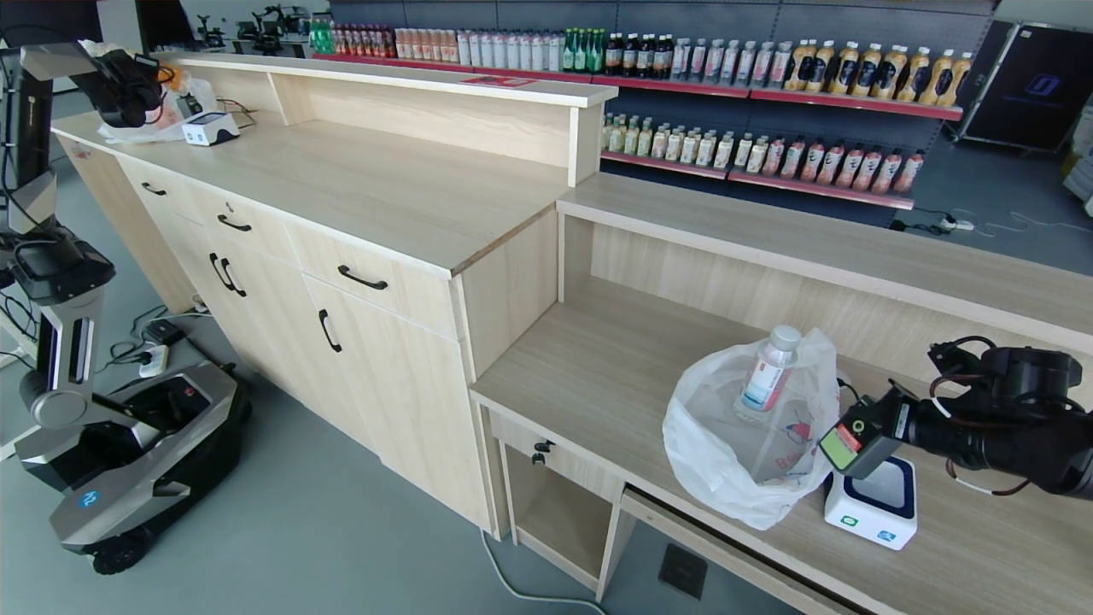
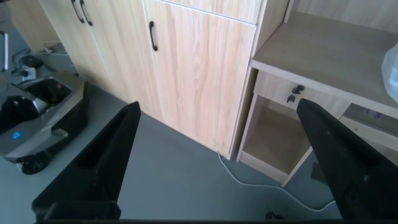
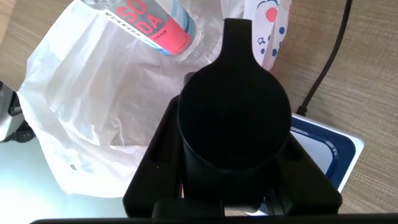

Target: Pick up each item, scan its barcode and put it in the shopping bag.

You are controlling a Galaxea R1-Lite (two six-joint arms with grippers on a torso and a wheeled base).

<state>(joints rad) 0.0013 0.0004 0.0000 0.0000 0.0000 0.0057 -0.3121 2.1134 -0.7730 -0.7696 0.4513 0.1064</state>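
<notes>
- Desk [image 1: 598, 367]: shopping bag [image 1: 726, 453] sits on it, mouth open, just beside the scanner [image 1: 873, 506].
- Bottle [image 1: 766, 373] is upright inside the bag; one item looks done.
- Right gripper [image 1: 875, 427] is clenched on a small green-and-red item [image 1: 850, 444] just above the scanner. Looks like the scan step; bagging is left.
- Left gripper [image 2: 217, 106] is released and idle over the floor.
</notes>
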